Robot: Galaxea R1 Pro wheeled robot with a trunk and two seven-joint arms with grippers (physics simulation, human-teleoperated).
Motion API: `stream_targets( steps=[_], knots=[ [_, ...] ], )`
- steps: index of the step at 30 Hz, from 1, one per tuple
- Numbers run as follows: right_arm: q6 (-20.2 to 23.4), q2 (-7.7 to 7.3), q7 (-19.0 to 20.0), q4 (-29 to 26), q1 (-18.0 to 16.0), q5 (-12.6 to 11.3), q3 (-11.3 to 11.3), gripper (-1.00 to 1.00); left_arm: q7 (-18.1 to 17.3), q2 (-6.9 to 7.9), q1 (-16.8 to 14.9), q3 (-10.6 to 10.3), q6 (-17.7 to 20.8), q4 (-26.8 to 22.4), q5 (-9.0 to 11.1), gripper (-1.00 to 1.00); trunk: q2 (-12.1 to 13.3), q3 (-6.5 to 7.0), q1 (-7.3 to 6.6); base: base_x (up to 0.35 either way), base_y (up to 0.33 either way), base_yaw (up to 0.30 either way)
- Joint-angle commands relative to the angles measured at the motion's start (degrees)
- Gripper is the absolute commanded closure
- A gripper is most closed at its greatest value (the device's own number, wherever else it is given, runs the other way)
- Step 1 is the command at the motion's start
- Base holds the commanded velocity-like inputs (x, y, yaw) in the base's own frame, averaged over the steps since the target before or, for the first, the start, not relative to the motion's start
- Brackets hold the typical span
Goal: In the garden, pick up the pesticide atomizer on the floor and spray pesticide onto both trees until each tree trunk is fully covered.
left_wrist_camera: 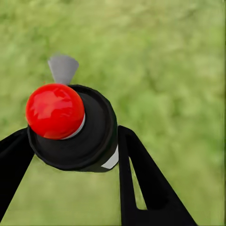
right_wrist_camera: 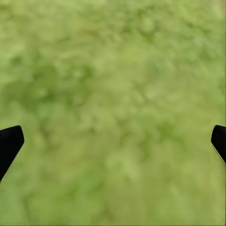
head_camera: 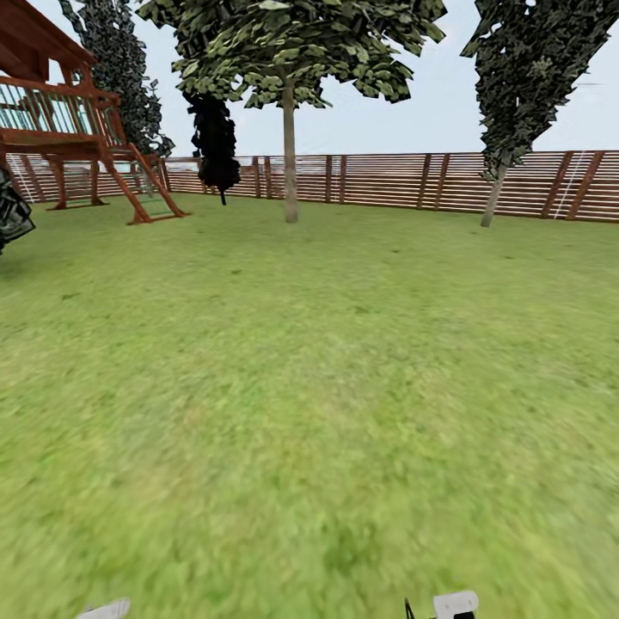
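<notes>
— What step was in hand?
— Carrying. The left tool [left_wrist_camera: 70, 155] was clamped on the spray bottle [left_wrist_camera: 75, 129], red top up, over the grass [left_wrist_camera: 165, 56]. The right tool [right_wrist_camera: 113, 141] gaped wide, holding nothing.
— And next?
— Likely crossing the lawn to the grey-trunked tree [head_camera: 290, 155] near the fence [head_camera: 387, 179], then aiming at its trunk.

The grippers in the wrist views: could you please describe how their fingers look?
The left gripper has matte black fingers, flat and tapering, one with a narrow slot cut through it. The right gripper shows black fingertips at the picture's edges, one with a pale edge line.
</notes>
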Motion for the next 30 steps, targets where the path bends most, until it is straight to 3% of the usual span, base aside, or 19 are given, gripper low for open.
stream_targets(
  steps=[1, 30],
  knots=[
    [-0.02, 0.0, -0.62, 0.04, -0.03, 0.52, 0.32, -1.0, 0.0, 0.03, -0.03, -0.28, -0.15, 0.03, 0.33, 1.0, -0.02, -0.05, 0.03, 0.339, 0.0, 0.0],
    [-0.02, 0.0, -0.58, 0.04, -0.03, 0.52, 0.32, -1.0, 0.05, 0.09, -0.03, -0.28, -0.14, 0.03, 0.27, 1.0, -0.02, -0.05, 0.03, 0.339, 0.0, 0.0]
  ],
)
